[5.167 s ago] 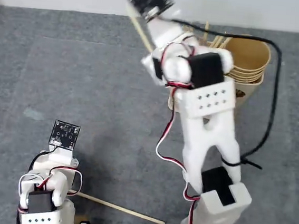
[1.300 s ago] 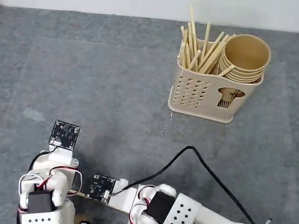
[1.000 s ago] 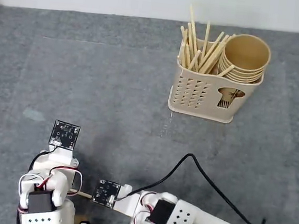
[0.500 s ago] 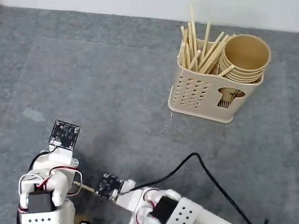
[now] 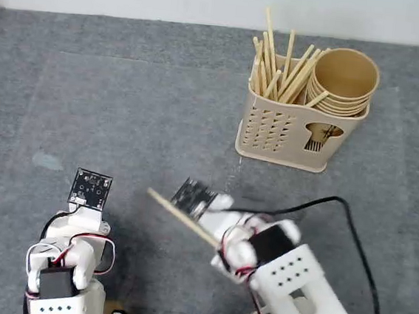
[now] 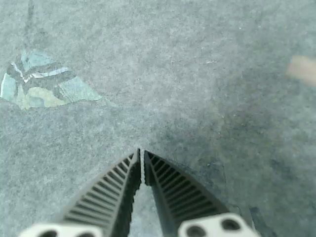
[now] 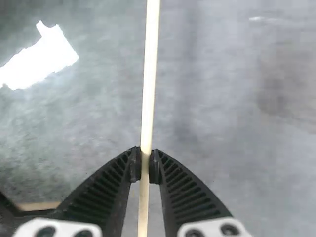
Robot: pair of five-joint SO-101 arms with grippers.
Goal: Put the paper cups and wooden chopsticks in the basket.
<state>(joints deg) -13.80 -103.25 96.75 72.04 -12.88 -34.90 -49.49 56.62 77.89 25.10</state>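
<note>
- High view: we find the basket (image 5: 282, 138) at 1 o'clock, with the paper cups (image 5: 343, 84) stacked in it beside a bundle of chopsticks (image 5: 278, 60).
- The right gripper (image 7: 144, 163) is clamped on a single chopstick (image 7: 149, 74), held above the mat (image 5: 125, 104) near 6 o'clock.
- The left gripper (image 6: 141, 155) sits closed and empty at 7 o'clock.
- We judge that only this stick's delivery is left.
</note>
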